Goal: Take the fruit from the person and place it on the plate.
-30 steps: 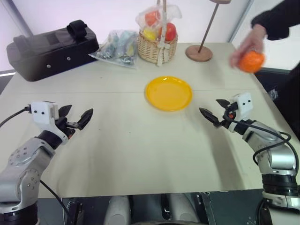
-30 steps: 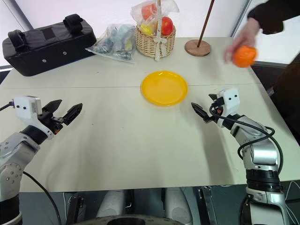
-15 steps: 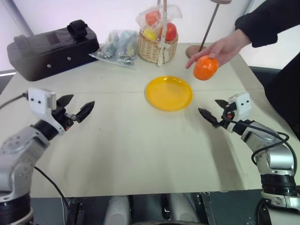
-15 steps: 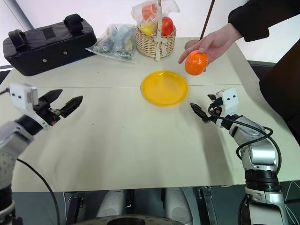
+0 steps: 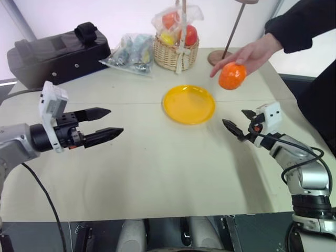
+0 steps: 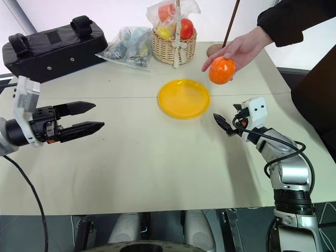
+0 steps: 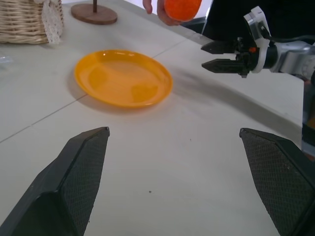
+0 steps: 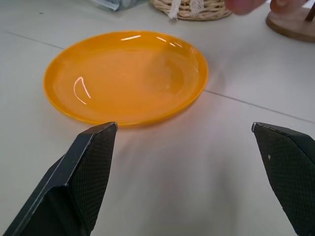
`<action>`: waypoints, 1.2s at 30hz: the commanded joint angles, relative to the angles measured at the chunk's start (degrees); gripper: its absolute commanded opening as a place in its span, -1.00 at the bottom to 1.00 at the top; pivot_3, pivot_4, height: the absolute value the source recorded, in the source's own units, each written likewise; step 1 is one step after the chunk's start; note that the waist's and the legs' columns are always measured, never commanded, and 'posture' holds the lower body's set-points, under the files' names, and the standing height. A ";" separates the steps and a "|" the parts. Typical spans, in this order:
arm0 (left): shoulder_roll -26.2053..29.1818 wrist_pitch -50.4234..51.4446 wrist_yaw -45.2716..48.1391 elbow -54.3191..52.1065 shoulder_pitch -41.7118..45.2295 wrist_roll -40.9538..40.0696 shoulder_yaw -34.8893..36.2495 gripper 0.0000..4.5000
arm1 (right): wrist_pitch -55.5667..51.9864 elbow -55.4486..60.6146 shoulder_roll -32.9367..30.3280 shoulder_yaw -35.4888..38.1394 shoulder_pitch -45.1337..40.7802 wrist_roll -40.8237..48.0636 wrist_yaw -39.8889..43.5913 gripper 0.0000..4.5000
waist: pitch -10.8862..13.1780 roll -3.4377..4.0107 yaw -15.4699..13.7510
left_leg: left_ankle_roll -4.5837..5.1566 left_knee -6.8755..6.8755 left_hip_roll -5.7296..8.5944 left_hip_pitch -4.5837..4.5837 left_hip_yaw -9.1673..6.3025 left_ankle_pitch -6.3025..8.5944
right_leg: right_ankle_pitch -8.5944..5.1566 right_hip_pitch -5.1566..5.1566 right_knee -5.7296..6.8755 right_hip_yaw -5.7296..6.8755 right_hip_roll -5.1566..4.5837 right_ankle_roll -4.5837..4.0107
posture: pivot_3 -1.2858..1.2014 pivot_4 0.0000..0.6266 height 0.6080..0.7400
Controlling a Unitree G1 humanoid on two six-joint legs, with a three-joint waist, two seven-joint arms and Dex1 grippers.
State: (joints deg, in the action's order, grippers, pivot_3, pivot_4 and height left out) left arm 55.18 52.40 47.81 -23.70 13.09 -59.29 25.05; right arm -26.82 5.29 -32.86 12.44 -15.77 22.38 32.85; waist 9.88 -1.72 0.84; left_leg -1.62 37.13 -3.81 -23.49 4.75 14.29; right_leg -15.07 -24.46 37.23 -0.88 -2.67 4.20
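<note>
No handover was recorded: the orange (image 5: 231, 75) was held in the person's hand (image 5: 251, 54) beyond the empty plate (image 5: 189, 104); both the left pincer (image 5: 105, 122) and the right pincer (image 5: 239, 125) were spread wide, holding nothing.

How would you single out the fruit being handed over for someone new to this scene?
Start at the yellow plate in the middle of the table, then look just beyond its right edge, where a person's hand reaches in. The fruit hangs in that hand above the table: bare, smooth and orange, unlike the plastic-wrapped fruits in the wicker basket.
</note>
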 commanded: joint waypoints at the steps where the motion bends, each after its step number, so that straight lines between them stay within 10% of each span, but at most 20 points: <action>1: -0.32 -0.47 -0.39 -0.06 1.28 -0.14 -0.69 0.97 | -2.42 3.46 0.20 4.96 -6.63 4.48 -3.15 1.00 | 0.01 0.02 0.06 | 0.00 0.00 0.00 0.00 0.00 0.00 | 0.00 0.00 0.00 0.00 0.00 0.00 | 0.03 -0.52 1.00; 26: -2.84 -1.94 -5.55 -4.72 -3.94 -0.37 1.62 0.97 | -7.70 -6.78 6.28 4.09 -21.23 11.08 -6.30 1.00 | 0.01 0.02 0.11 | 0.00 -0.04 -0.01 -0.02 -0.01 0.00 | 0.06 -0.02 0.01 0.00 0.00 0.11 | 0.03 -0.52 1.00; 31: -3.00 -2.19 -5.94 -5.07 -4.55 -0.31 1.63 1.00 | -6.78 -6.88 6.59 4.34 -21.29 11.02 -6.33 0.33 | 0.01 0.02 0.10 | 0.00 -0.04 -0.01 -0.02 0.00 0.00 | 0.06 -0.02 0.01 0.00 -0.01 0.11 | 0.03 -0.52 1.00; 36: -2.83 -2.63 -6.14 -4.92 -5.09 0.18 1.28 1.00 | -7.32 -5.76 6.68 2.99 -21.48 10.48 -6.27 0.33 | 0.01 0.02 0.14 | 0.00 -0.05 -0.01 -0.02 0.00 0.00 | 0.06 -0.02 0.01 0.00 0.00 0.11 | 0.03 -0.52 1.00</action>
State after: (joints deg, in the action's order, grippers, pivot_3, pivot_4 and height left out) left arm 52.19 50.85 41.60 -27.26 7.83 -59.21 24.55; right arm -34.61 -2.86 -25.91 15.67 -36.12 32.73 26.28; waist 9.90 -1.70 0.98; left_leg -1.62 37.09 -3.82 -23.51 4.74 14.29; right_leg -15.01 -24.48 37.24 -0.88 -2.67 4.31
